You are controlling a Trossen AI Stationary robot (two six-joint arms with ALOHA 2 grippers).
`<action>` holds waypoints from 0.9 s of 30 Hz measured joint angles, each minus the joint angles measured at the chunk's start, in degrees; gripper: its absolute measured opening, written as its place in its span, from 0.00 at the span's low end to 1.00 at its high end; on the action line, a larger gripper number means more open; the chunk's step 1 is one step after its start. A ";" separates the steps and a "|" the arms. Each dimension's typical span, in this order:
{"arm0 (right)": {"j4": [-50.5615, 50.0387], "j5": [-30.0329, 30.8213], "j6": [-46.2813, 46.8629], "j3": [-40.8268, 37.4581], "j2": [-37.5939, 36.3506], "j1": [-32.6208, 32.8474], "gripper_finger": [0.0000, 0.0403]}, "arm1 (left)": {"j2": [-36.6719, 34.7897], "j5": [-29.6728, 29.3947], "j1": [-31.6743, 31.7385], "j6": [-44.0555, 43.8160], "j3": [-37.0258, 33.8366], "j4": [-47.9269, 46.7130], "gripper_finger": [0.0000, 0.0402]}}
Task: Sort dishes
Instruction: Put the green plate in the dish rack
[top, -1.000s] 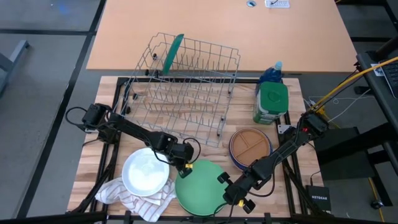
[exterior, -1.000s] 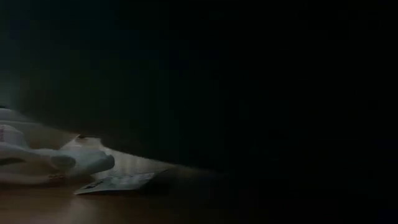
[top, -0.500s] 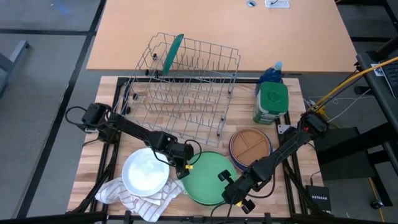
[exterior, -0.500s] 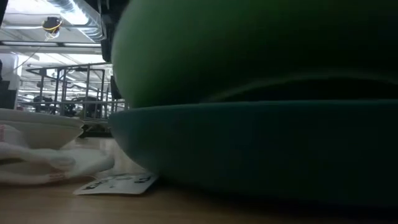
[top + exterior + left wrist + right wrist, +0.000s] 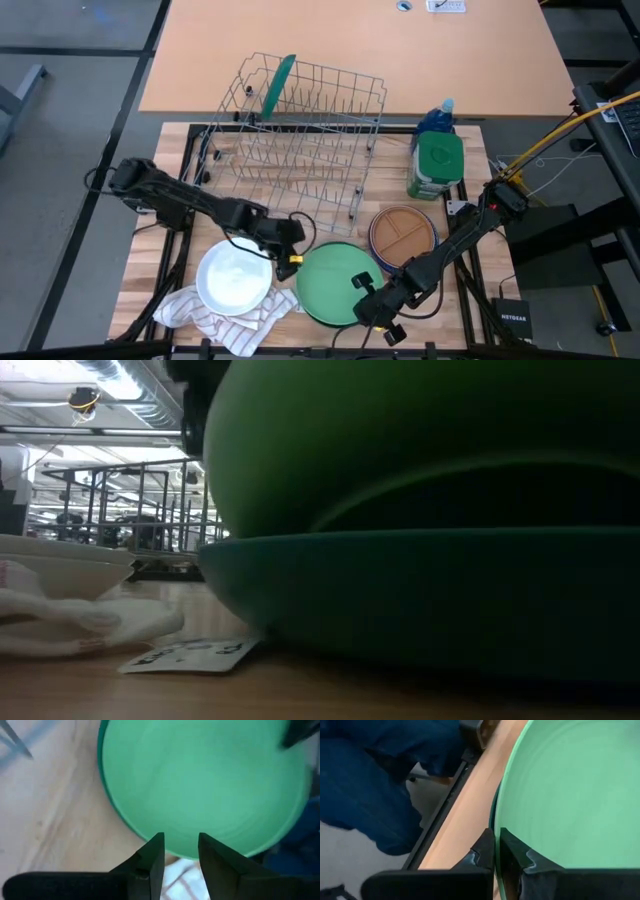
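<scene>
Near the table's front edge, light green plate [image 5: 337, 285] pinched at its rim by right gripper [image 5: 496, 851]. Left gripper [image 5: 179, 851] just beside the plate's opposite rim, fingers parted, holding nothing (white bowl [image 5: 234, 277] lying alongside on striped cloth [image 5: 205, 309]).

Light green plate [image 5: 420, 450] fills the upper right of the low view, cut off at top and right, hiding table and arms behind; blurred and cropped in the left wrist view.
</scene>
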 joint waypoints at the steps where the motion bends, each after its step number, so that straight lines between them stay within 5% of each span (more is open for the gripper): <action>1: 0.11 0.75 1.02 0.00 -0.01 -0.06 0.03 | -1.40 -0.97 0.00 0.05 0.00 0.01 0.26; 14: 1.60 0.76 11.70 0.04 -4.05 -4.01 0.03 | -17.34 -14.52 -2.94 1.27 0.00 0.53 0.22; 27: 6.13 1.34 17.91 3.82 -10.08 -5.37 0.03 | -19.26 -24.05 -6.87 6.79 0.00 0.55 0.22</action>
